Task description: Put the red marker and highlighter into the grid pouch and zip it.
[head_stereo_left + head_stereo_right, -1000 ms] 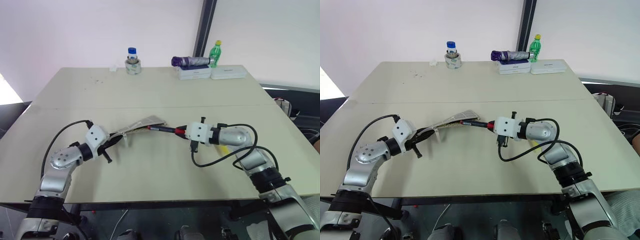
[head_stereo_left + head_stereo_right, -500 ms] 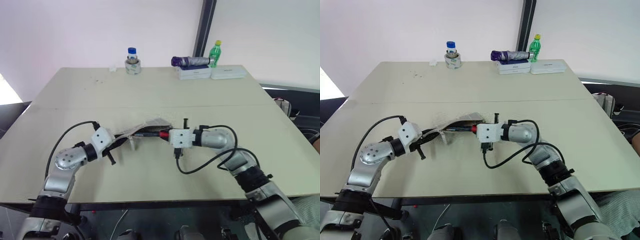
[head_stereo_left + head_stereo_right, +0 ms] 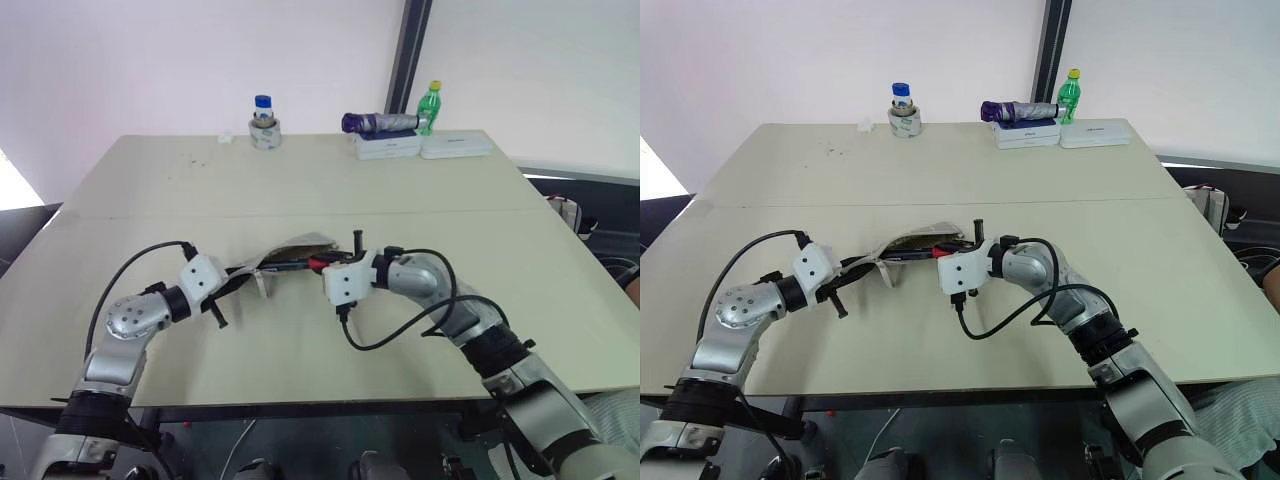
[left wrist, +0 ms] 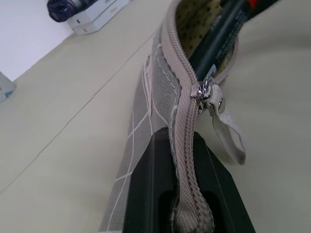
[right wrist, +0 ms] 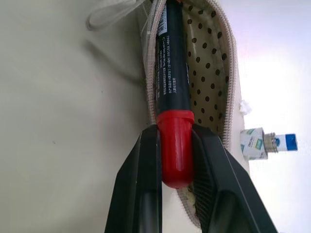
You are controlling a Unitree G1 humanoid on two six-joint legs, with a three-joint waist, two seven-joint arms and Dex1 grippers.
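The grid pouch point(image 3: 296, 246) lies near the table's middle with its mouth gaping, showing a dotted lining point(image 5: 210, 63). My left gripper point(image 3: 238, 282) is shut on the pouch's zipper end point(image 4: 181, 160), just below the metal zipper pull point(image 4: 208, 93). My right gripper point(image 5: 175, 135) is shut on the red end of the red marker point(image 5: 173, 73). The marker's black barrel reaches into the pouch's open mouth. In the head views the right gripper point(image 3: 320, 264) sits right at the pouch's right edge. The highlighter is hidden.
At the table's far edge stand a blue-capped bottle point(image 3: 264, 112) on a tape roll, a green bottle point(image 3: 432, 104), and a purple folded umbrella point(image 3: 382, 122) on white boxes point(image 3: 456, 145). A black cable loops under my right arm.
My right gripper has carried the red marker leftward and rolled, sliding the black barrel into the pouch's mouth. The left gripper keeps its hold in place.
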